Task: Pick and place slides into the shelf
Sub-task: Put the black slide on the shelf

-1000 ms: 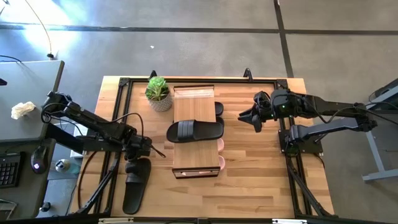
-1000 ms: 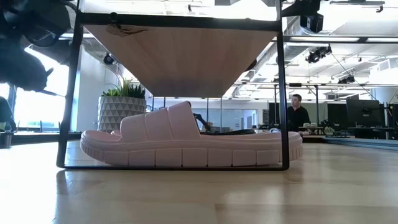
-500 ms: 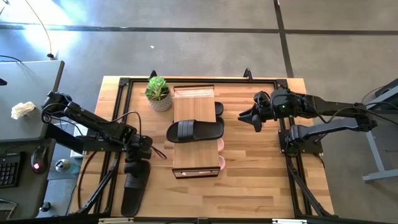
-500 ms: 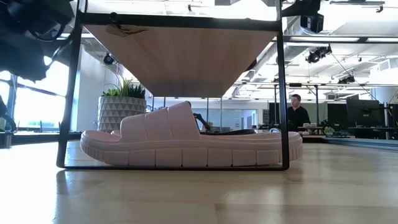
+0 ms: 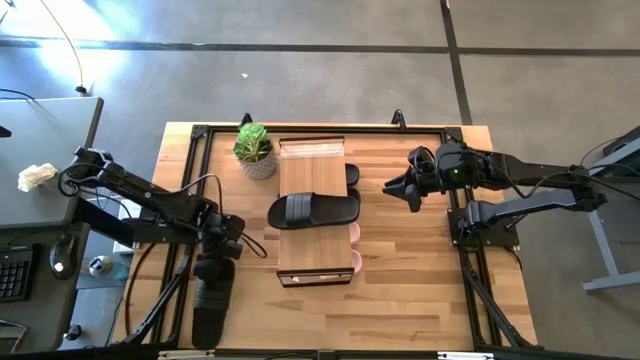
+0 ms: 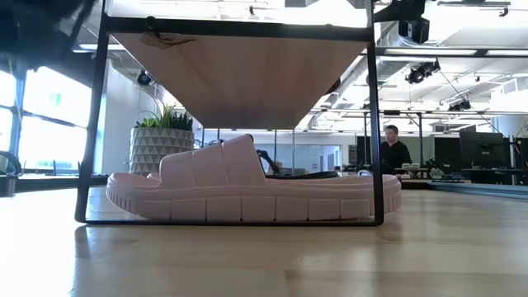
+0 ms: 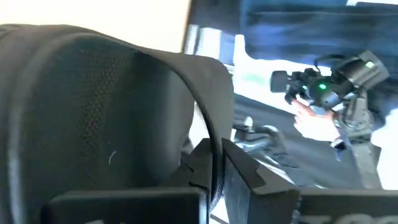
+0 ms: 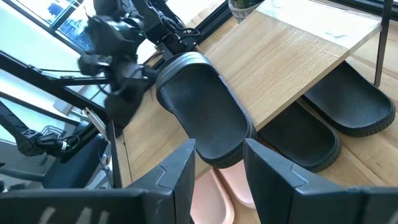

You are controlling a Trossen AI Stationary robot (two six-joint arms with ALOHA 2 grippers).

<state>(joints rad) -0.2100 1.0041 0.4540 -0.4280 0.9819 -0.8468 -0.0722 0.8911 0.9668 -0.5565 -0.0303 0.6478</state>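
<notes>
the left gripper [image 5: 218,248] was clamped on a black slide [image 5: 211,295] at the table's left edge; another black slide [image 5: 313,209] lay atop the shelf [image 5: 312,160]; the right gripper [image 5: 393,187] hovered beside it, fingers parted, empty.

A light-wood shelf [image 8: 298,56] is seen past the two dark fingers [image 8: 177,180] of the right claw [image 8: 219,171], which are held apart with nothing between them. A black slide [image 8: 202,112] is laid across the shelf's top plank, one end overhanging the plank's edge. Two more black slides [image 8: 345,102] are tucked side by side on the lower tier beneath the plank. A pale pink slide [image 8: 221,190] is glimpsed between the fingers, below the overhanging black one. Beyond the shelf, the other arm [image 8: 115,50] is caught blurred at the tabletop's [image 8: 155,124] edge. A potted plant [image 8: 245,7] is partly visible by the shelf's far corner.
</notes>
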